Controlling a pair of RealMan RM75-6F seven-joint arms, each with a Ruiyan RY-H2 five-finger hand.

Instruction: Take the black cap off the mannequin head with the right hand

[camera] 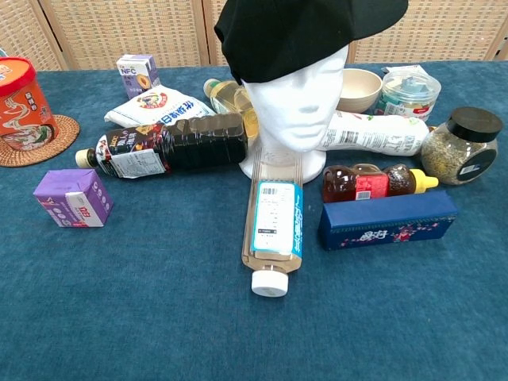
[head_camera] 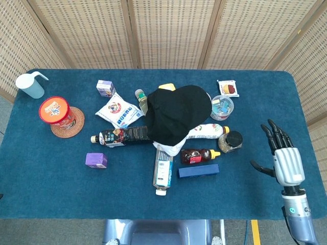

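Observation:
The black cap (head_camera: pixel 178 113) sits on the white mannequin head (camera: pixel 298 103) in the middle of the blue table; in the chest view the black cap (camera: pixel 305 32) covers the head down to the brow. My right hand (head_camera: pixel 280 154) hovers over the table's right edge, well to the right of the cap, fingers spread and holding nothing. It shows only in the head view. My left hand is not visible in either view.
Around the head lie a dark sauce bottle (head_camera: pixel 122 136), a tall bottle with a white cap (camera: pixel 274 226), a blue box (head_camera: pixel 199 170), an amber squeeze bottle (head_camera: pixel 199 155), a black-lidded jar (head_camera: pixel 231 141) and a white lotion bottle (camera: pixel 373 132). A red tub (head_camera: pixel 56 112) stands far left.

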